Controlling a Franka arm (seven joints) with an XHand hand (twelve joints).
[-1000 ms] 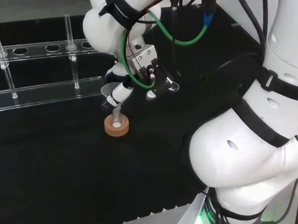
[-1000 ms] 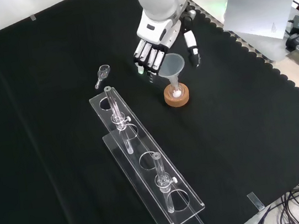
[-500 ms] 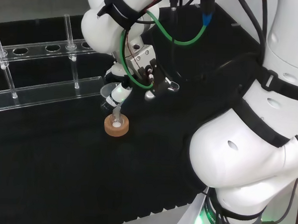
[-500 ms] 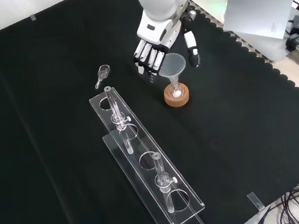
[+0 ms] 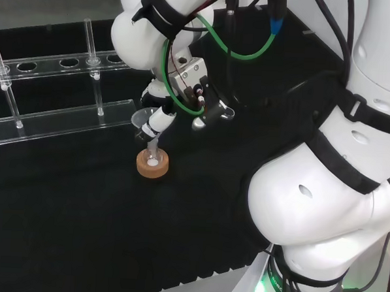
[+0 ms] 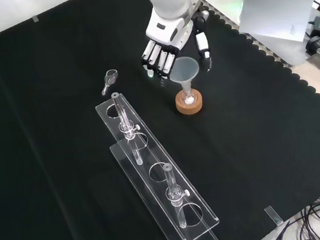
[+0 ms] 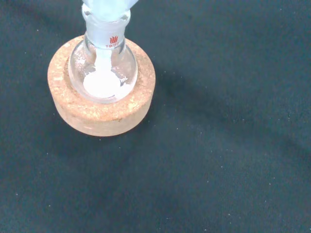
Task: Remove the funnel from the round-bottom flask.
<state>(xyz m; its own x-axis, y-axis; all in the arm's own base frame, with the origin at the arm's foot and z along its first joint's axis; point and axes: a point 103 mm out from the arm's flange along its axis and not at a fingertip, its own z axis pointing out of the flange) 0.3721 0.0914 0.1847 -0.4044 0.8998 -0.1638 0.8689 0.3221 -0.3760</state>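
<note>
At the worktop's (image 6: 53, 81) far side in the front view, the funnel (image 6: 184, 69) sits stem-down in the round-bottom flask (image 7: 103, 68), which rests in a cork ring (image 6: 189, 103). The hand (image 6: 164, 45) hovers just beside the cone at about eleven o'clock, fingers fairly straight and spread around it, the thumb at two o'clock; it grips nothing. The funnel looks light, stiff and probably slippery (clear ware, likely fragile). Best to pinch the cone wall below the rim and lift straight up, or the small flask may tip from its ring.
</note>
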